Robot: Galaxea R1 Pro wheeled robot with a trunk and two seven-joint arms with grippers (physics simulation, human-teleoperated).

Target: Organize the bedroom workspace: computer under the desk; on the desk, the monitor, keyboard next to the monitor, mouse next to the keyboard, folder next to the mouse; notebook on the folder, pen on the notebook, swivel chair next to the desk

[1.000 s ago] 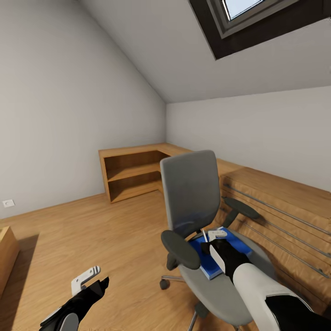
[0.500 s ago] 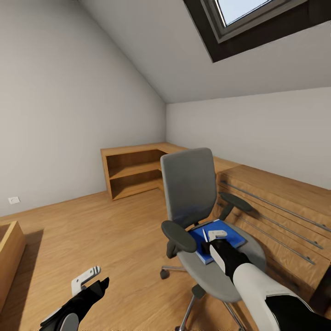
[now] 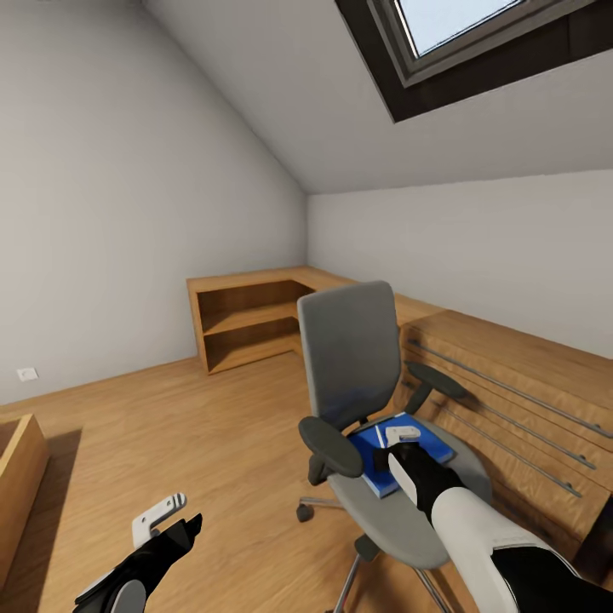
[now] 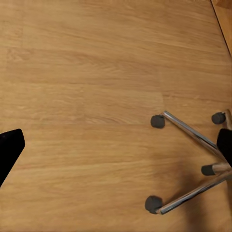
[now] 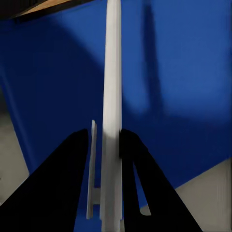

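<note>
The grey swivel chair (image 3: 353, 358) stands on the wood floor of the bedroom, its back toward the corner. The bright-blue folder (image 3: 430, 443) lies flat on its seat. My right gripper (image 3: 389, 436) hovers just above the folder, shut on a thin white stick, apparently the pen (image 3: 379, 437). The right wrist view shows that pale stick (image 5: 112, 72) clamped between dark fingers (image 5: 72, 159), with the folder (image 5: 183, 72) behind it. My left gripper (image 3: 166, 521) hangs low over bare floor left of the chair, open and holding nothing. The chair's chrome base (image 4: 193, 135) crosses the left wrist view.
Low light-wood shelving (image 3: 247, 319) fills the far corner. A wooden unit with metal rails (image 3: 511, 383) runs along the right wall, close behind the chair. A wooden box edge (image 3: 17, 477) sits at the left. A skylight (image 3: 460, 25) is overhead. Open floor lies left of the chair.
The whole picture has shifted a little, so the camera moved and the chair sits slightly lower in view. Both grippers keep their states and the right one stays over the folder.
</note>
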